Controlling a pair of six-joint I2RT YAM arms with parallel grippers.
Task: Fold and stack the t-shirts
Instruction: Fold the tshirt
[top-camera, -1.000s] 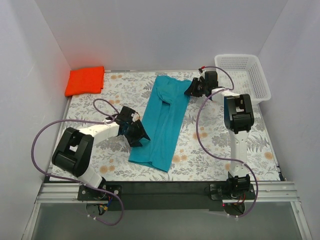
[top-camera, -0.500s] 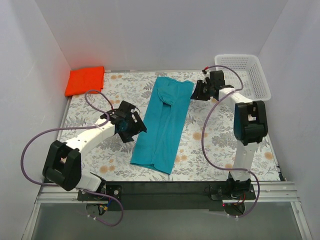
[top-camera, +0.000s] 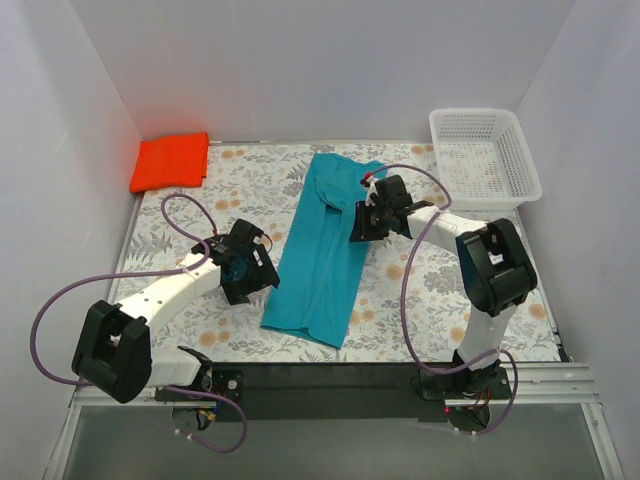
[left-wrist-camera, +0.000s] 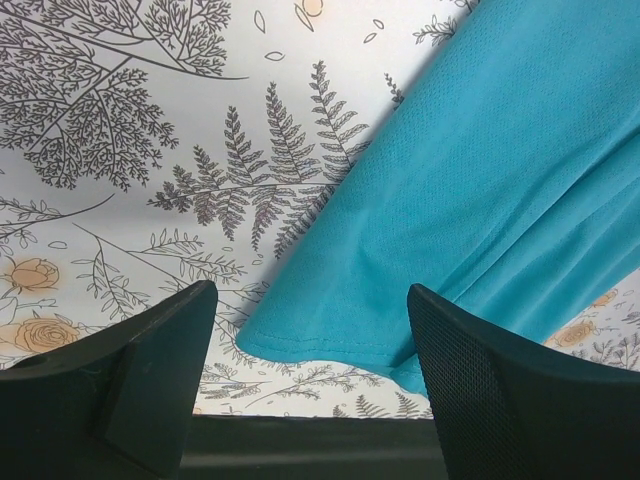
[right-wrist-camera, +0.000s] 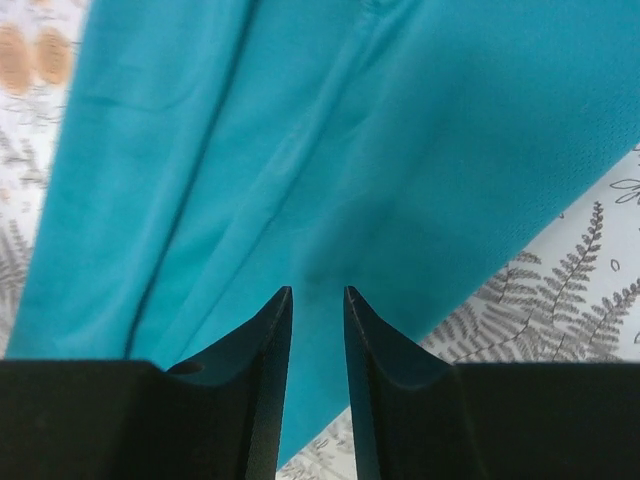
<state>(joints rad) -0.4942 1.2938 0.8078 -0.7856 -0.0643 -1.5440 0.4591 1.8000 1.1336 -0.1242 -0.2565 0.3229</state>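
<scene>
Two shirts on the table (top-camera: 430, 300): one orange shirt (top-camera: 171, 160), already folded and parked in the far left corner, and one teal shirt (top-camera: 325, 255) in the middle.

Teal shirt: folded lengthwise into a long band, running diagonally from the far centre toward the near edge. Sleeve and collar end is at the far side, hem at the near side. Creases run along its length.

Left gripper (top-camera: 255, 272): low, just beside the band's left edge toward the hem end. Fingers (left-wrist-camera: 150, 370) spread wide; in the wrist view the hem corner lies between them, below, nothing caught. Judgement: placed here to take that corner for the crosswise fold.

Right gripper (top-camera: 358, 224): over the band's right edge, toward the far end. Fingers (right-wrist-camera: 250, 400) nearly pressed together, only a thin slit between. No cloth visibly in the slit, though I cannot tell whether the tips touch the fabric. Judgement: closed like this it may serve to press or smooth the cloth, not to lift it.

White basket (top-camera: 495, 202): far right corner, well apart from both shirts.

Status, judged: lengthwise fold done, crosswise fold and stacking on the orange shirt not yet done.
</scene>
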